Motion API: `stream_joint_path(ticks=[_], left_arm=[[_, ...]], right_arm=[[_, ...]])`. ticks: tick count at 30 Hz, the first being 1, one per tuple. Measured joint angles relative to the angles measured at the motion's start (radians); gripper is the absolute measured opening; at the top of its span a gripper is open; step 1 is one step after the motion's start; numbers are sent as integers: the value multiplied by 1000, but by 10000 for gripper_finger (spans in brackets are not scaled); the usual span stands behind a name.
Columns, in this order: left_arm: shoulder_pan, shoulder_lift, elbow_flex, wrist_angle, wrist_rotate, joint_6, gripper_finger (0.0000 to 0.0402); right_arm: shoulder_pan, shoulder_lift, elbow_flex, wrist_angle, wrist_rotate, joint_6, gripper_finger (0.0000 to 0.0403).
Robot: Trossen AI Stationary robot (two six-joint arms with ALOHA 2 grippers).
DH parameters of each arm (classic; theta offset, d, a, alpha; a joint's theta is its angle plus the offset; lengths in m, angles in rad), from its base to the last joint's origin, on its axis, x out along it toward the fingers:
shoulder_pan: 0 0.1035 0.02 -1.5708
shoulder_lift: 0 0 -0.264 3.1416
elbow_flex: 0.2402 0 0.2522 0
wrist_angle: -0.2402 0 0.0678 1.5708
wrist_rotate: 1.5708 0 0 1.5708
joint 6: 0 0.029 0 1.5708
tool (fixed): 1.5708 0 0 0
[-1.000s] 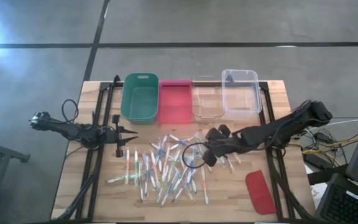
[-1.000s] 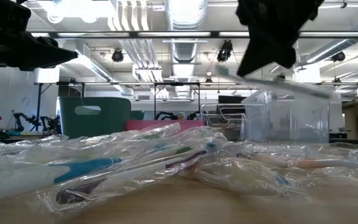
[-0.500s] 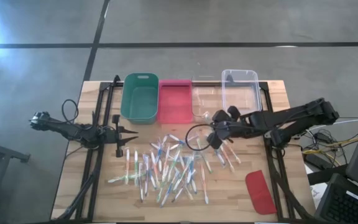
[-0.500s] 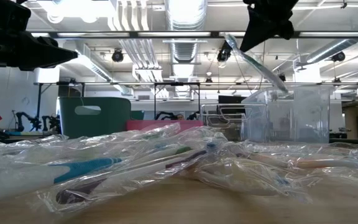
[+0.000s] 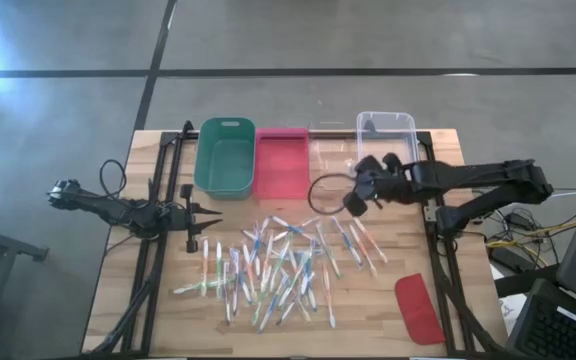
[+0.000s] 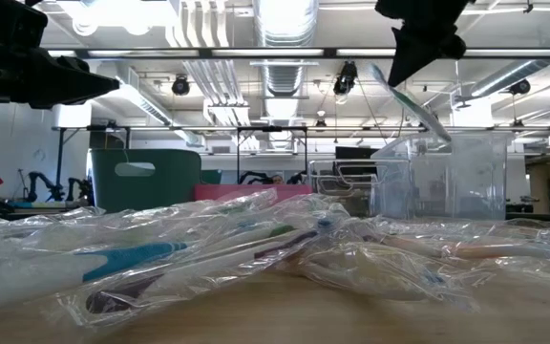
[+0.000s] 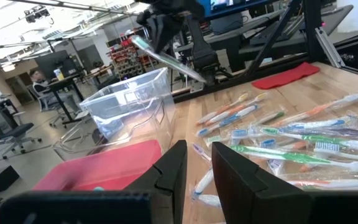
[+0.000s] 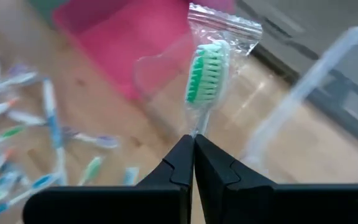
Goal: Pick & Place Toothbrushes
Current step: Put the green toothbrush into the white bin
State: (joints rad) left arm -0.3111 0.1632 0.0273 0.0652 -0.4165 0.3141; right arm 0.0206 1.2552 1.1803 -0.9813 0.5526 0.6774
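Right pincer (image 8: 193, 163) clamped on a bagged green-bristled toothbrush (image 8: 205, 78), raised above the clear bins (image 5: 386, 150). Left pincer (image 7: 194, 163) narrowly parted, holding nothing, waiting at counter's left edge. Remaining toothbrushes (image 5: 278, 265) scattered mid-counter (image 5: 128, 310).

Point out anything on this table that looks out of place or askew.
The red lid lies alone near the table's front right corner, far from the bins at the back. The wrapped toothbrushes sprawl crisscrossed in a loose heap mid-table. The right gripper holds one green-bristled toothbrush aloft; nothing looks damaged.
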Motion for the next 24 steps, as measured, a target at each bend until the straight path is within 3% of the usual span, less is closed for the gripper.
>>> stream_joint_path(ticks=[7, 14, 24], left_arm=[[0, 0, 0, -1, 0, 0, 81], [0, 0, 0, -1, 0, 0, 81], [0, 0, 0, 0, 0, 0, 81]], right_arm=[[-131, -32, 86, -82, 1, -78, 8], [-230, -30, 215, -83, 27, -264, 8], [-439, 19, 278, -88, 25, -374, 8]])
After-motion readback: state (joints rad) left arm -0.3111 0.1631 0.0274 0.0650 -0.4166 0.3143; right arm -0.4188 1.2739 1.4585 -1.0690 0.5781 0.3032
